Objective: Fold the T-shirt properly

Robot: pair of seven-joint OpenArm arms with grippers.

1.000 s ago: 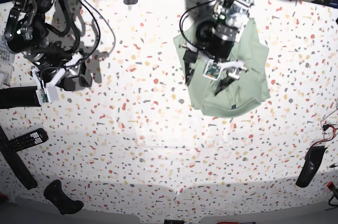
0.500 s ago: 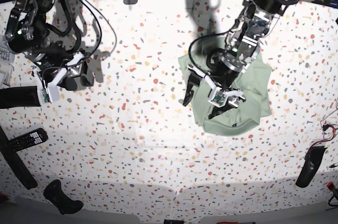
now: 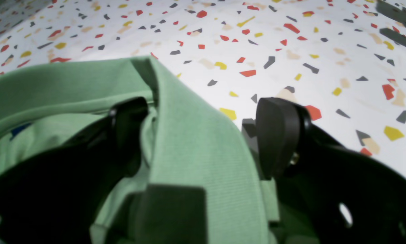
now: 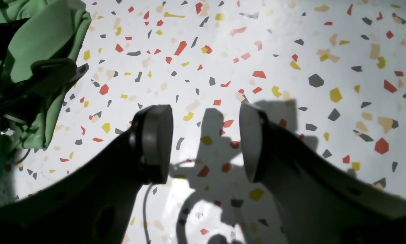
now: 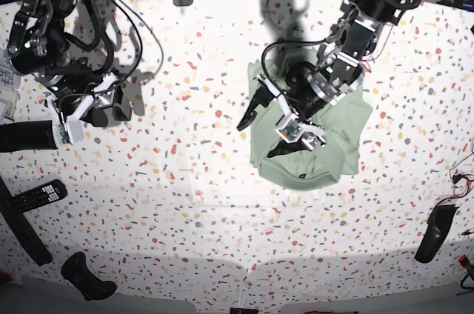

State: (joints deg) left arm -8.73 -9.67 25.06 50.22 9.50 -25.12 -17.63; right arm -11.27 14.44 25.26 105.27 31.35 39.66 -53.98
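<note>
Straddling a raised fold of the T-shirt (image 3: 196, 142), the left gripper (image 3: 203, 135) stands with its jaws spread wide; one black finger (image 3: 277, 135) sits on the bare-table side of the fold and the other is sunk against the green cloth on the opposite side. The pads are not pressed together on the cloth, so whether the fold is truly gripped cannot be told.

From the base view the left gripper (image 5: 285, 130) is on the left part of the T-shirt (image 5: 337, 147), which lies bunched and partly folded right of centre on the table, a small dark mark near its near hem.

At the far left, the right gripper (image 5: 74, 118) hovers over bare table with its jaws parted and nothing between them; its wrist view shows both pads (image 4: 155, 142) apart above their own shadow, the T-shirt (image 4: 37, 44) at the left edge.

The table (image 5: 185, 203) is white, speckled with red, yellow and grey chips. A remote control (image 5: 37, 195) and a dark handle-like tool (image 5: 437, 232) lie near its edges.
</note>
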